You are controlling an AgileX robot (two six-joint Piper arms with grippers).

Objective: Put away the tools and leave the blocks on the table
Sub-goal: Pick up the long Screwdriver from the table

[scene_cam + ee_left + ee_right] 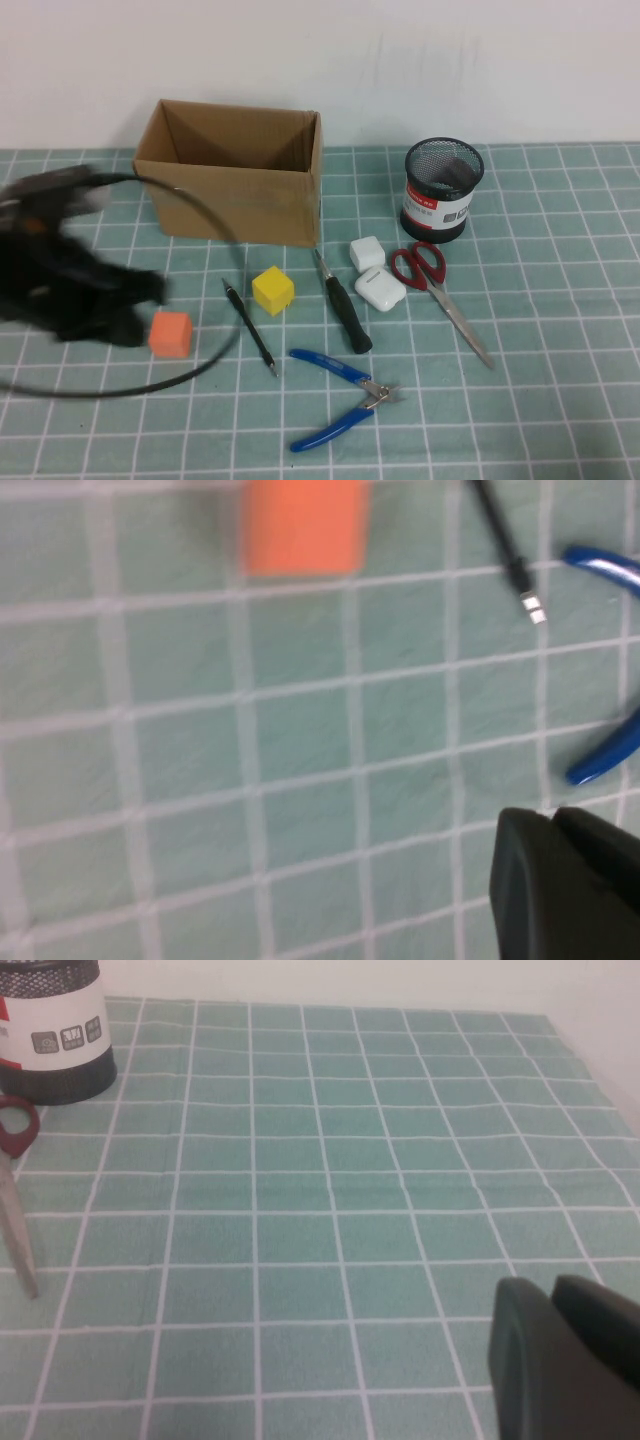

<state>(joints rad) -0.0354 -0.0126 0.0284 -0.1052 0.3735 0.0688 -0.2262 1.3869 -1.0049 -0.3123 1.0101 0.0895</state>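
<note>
The left gripper (pixel 150 290), closed and empty, is moving well above the table; the pick (pixel 249 326) lies near. The block may be knocked if the approach drifts. The right gripper (pixel 560 1360), closed, is held over bare table (pixel 330 1160).

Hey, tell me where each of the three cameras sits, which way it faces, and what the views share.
High view: raised on the robot's side, angled down at the table; blurred left arm at left.
Left wrist view: on the left arm, looking down at the orange block; left pincer shut.
Right wrist view: on the right arm, low across the table toward the mesh cup; right pincer shut.
Shared: high and right wrist views both show the red-handled scissors.
</note>
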